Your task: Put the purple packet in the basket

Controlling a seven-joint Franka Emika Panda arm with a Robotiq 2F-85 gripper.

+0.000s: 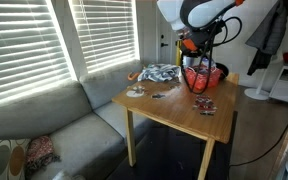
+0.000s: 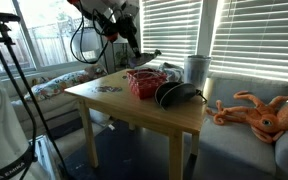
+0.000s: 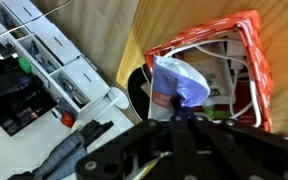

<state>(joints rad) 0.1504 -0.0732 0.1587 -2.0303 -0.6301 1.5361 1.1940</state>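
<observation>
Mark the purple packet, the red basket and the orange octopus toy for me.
purple packet point(image 3: 174, 85): wrist view, middle of its crinkled face.
red basket point(image 2: 139, 85): in an exterior view, its near side wall.
orange octopus toy point(image 2: 267, 118): in an exterior view, its body.

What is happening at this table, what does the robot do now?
The robot's gripper holds the purple packet in the air above the wooden table. In the wrist view the packet hangs near the rim of the red basket. It is not yet inside the basket, so the drop remains to be done.
</observation>
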